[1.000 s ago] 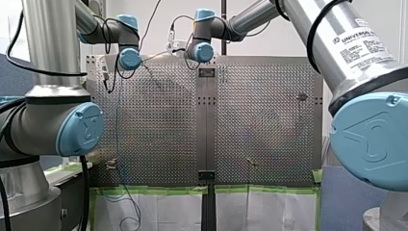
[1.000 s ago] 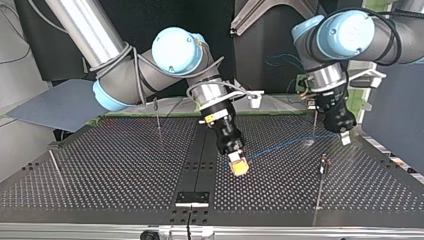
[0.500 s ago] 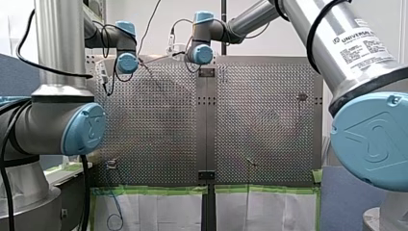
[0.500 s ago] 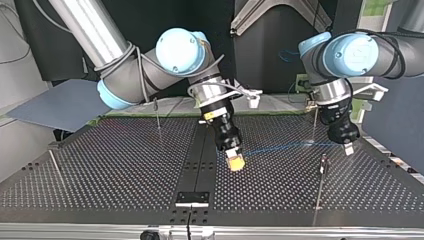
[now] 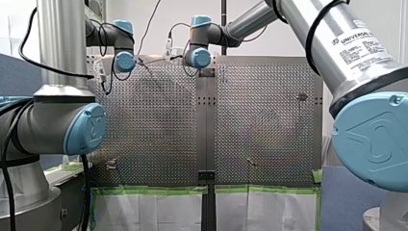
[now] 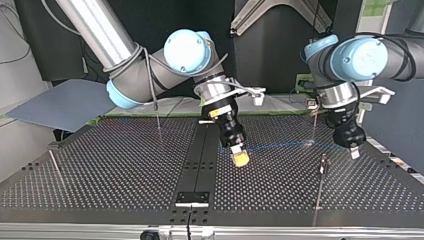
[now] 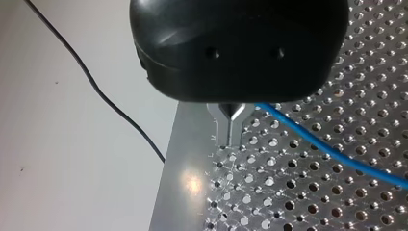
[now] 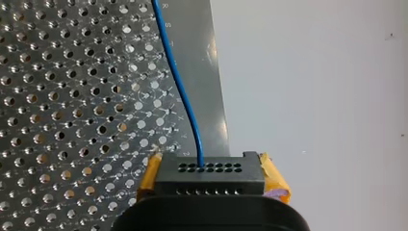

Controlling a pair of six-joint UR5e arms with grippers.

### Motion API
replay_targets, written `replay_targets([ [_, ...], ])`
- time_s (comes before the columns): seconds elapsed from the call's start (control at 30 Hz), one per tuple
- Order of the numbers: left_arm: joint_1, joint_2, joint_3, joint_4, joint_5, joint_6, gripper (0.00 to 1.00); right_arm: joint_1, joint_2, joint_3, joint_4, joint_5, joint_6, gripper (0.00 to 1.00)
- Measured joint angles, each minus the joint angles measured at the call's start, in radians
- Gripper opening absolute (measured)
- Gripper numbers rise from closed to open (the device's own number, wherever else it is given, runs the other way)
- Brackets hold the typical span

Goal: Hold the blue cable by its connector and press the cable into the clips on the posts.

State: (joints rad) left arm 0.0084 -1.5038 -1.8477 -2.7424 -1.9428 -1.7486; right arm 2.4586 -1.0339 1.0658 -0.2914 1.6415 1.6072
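My right gripper [image 8: 210, 177] is clenched on the black connector [image 8: 210, 168], a yellow pad on either side; the blue cable [image 8: 179, 82] leaves it over the perforated table [image 8: 72, 96]; in the top view the cable stretches right of centre to my left gripper [image 7: 230, 135], whose metal fingers pinch it; a clip post [image 6: 323, 163] stands lower right, beneath the cable.

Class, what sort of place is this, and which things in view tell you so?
Probably a robotics lab test cell: my left arm and my right arm, both industrial robot arms, reach over a perforated table fitted with thin posts, a blue cable strung across it.
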Motion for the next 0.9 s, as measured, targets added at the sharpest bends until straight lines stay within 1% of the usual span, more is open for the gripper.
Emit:
replay_targets([
  [0.2, 0.005, 0.015, 0.002, 0.005, 0.016, -0.001, 0.0, -0.002, -0.001, -0.006, -0.003, -0.002, 0.0, 0.0],
  [0.43, 0.016, 0.018, 0.011, 0.007, 0.039, -0.002, 0.0, -0.006, -0.002, -0.013, -0.003, -0.003, 0.002, 0.0],
  [0.67, 0.03, 0.014, 0.024, 0.008, 0.075, -0.004, 0.0, -0.012, -0.002, -0.014, -0.003, -0.003, 0.004, 0.0],
  [0.77, 0.039, 0.008, 0.026, 0.013, 0.093, -0.006, 0.0, -0.014, -0.001, -0.014, -0.002, -0.003, 0.004, 0.0],
  [0.9, 0.051, -0.023, 0.038, 0.016, 0.115, -0.006, 0.0, -0.019, 0.0, -0.014, -0.002, -0.003, 0.004, 0.0],
])
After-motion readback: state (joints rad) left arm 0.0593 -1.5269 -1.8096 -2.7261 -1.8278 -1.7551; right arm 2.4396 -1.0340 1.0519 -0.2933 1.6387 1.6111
